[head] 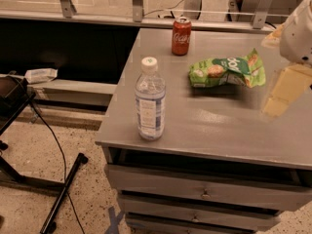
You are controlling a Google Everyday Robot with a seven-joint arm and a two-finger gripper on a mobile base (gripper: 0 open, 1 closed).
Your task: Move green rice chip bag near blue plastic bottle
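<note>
The green rice chip bag (226, 71) lies flat on the grey table top (204, 126), right of centre. The blue plastic bottle (149, 100) stands upright near the table's front left corner, well apart from the bag. My gripper (286, 87) hangs at the right edge of the camera view, just right of the bag and well above the table, with nothing seen in it. Most of the arm is cut off by the frame edge.
A red soda can (181, 36) stands at the back of the table, behind the bag and to its left. Drawers (202, 194) sit below the top. A black stand and cables (53, 179) are on the floor to the left.
</note>
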